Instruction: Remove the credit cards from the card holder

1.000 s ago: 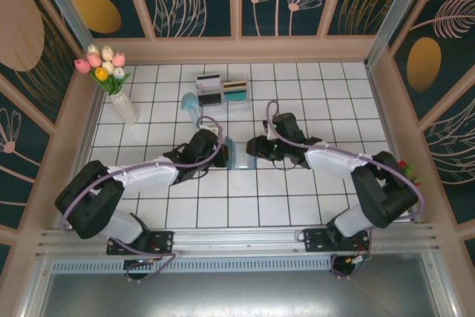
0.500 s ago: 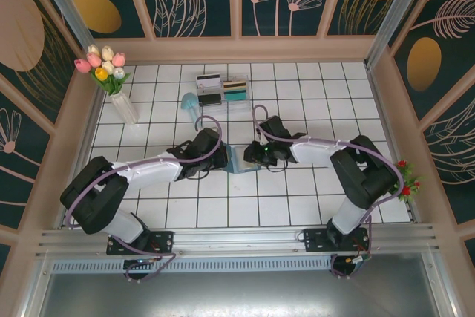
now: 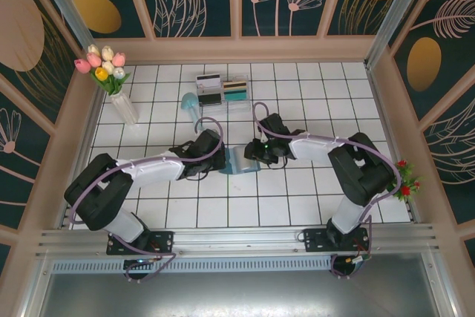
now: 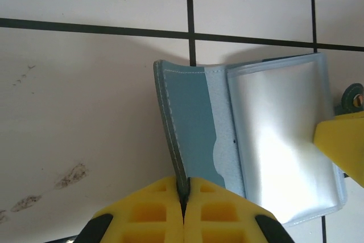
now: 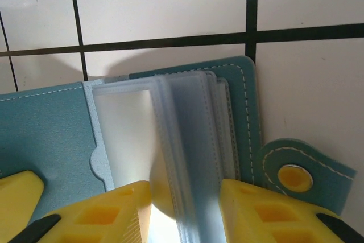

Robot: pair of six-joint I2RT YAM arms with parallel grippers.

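The open card holder (image 3: pixel 242 161) is seen mid-tabletop (image 3: pixel 297 198), between the arms. Its teal cover (image 4: pixel 193 123) is pinched by the left end effector (image 4: pixel 183 200). Its clear sleeves (image 5: pixel 187 140) are straddled narrowly by the right end effector (image 5: pixel 185 197); whether they are clamped cannot be told.

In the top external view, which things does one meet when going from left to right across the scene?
tulip vase → left end effector → card holder → right end effector → red-flowered plant

Teal card holder (image 4: pixel 193 135), white tiles (image 4: pixel 85 112)
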